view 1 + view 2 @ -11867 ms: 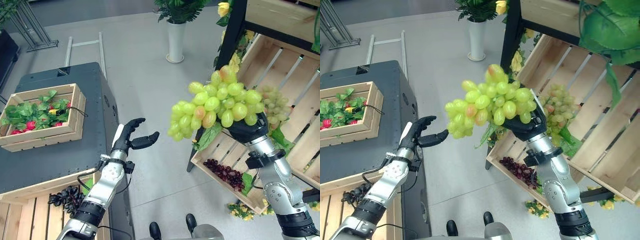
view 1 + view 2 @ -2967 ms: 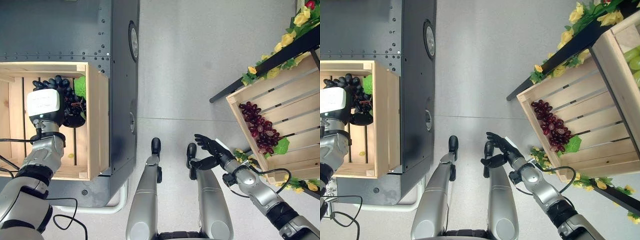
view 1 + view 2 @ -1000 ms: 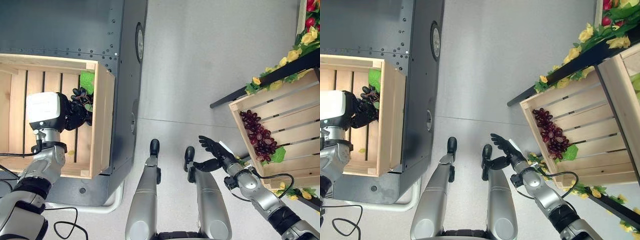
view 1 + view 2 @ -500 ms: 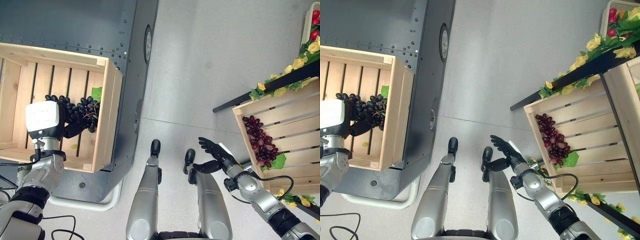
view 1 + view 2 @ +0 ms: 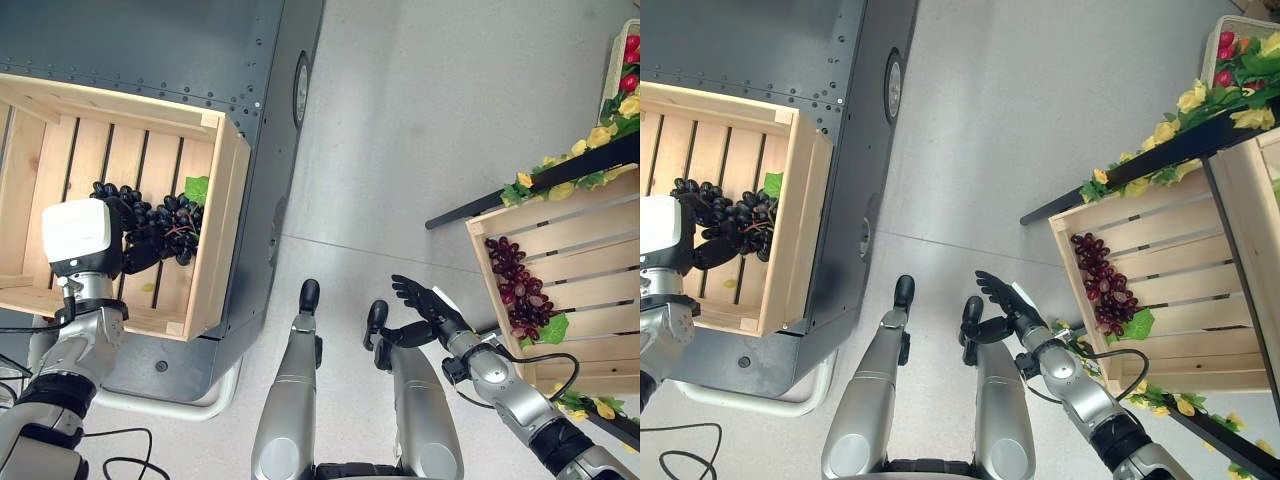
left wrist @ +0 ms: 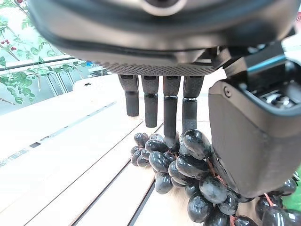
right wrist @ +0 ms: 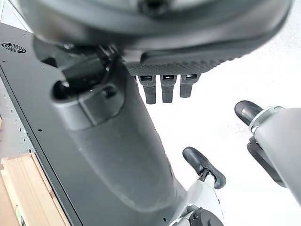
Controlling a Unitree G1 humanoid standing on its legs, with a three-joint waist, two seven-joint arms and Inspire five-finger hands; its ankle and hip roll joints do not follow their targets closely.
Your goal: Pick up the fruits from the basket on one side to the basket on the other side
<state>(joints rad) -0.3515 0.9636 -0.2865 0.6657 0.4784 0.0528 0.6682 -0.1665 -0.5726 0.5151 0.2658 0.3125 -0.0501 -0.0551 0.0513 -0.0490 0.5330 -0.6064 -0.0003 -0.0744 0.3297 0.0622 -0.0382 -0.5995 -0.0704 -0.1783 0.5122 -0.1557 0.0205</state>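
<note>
Fingers (image 6: 170, 110) curl round black grapes (image 6: 188, 167); head view adds crate (image 5: 215, 240).

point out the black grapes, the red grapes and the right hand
black grapes (image 5: 160, 222), left eye view, middle of the bunch in the left crate
red grapes (image 5: 517, 286), left eye view, middle of the bunch in the right crate
right hand (image 5: 425, 315), left eye view, on the palm

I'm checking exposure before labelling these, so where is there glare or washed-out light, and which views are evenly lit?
Left wrist view: the wooden crate washes out near white, and the black grapes pinched in the left hand carry small highlights. Right wrist view: the floor past the open right hand is blown white. Eye views: even light, with the red grapes plainly readable.
</note>
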